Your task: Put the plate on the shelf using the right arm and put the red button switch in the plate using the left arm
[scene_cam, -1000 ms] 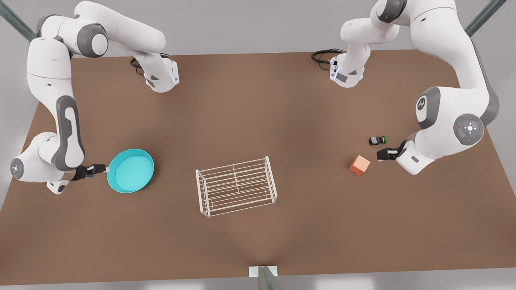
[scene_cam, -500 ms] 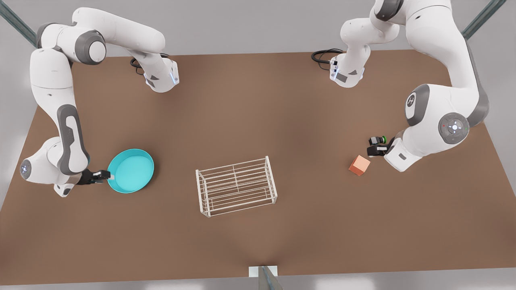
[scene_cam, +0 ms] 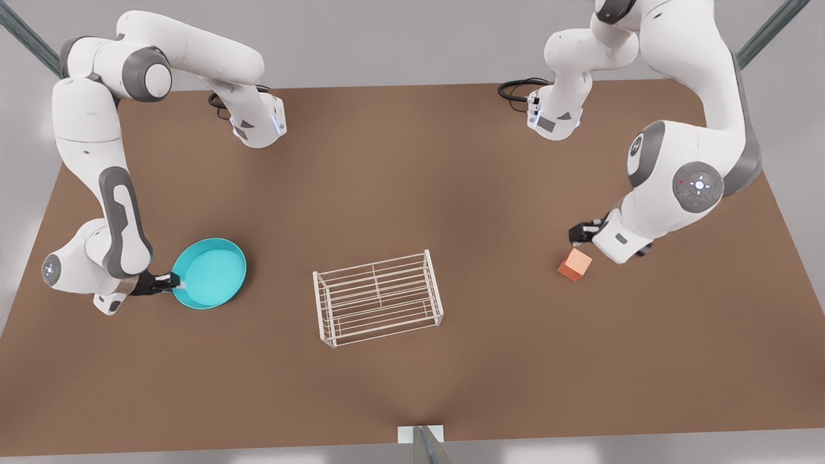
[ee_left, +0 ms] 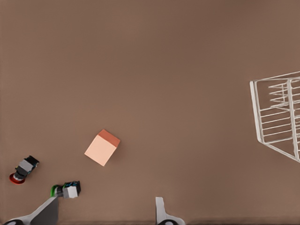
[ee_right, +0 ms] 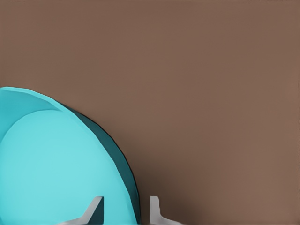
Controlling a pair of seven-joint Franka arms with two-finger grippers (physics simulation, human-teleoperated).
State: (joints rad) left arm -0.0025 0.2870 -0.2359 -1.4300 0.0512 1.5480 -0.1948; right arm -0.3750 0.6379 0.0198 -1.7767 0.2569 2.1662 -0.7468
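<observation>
- Jaws of the right gripper (scene_cam: 173,281) stand apart, straddling the plate (scene_cam: 213,274) rim on the counter (scene_cam: 412,193).
- Left gripper (scene_cam: 575,233) jaws are open above the cube (scene_cam: 575,265); the red switch (ee_left: 21,170) lies beside the green switch (ee_left: 68,190).
- Shelf (scene_cam: 379,298) stands mid-counter.

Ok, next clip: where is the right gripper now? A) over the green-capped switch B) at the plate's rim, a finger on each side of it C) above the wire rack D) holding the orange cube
B: the right gripper straddles the rim of the plate, one finger inside and one outside.
</observation>
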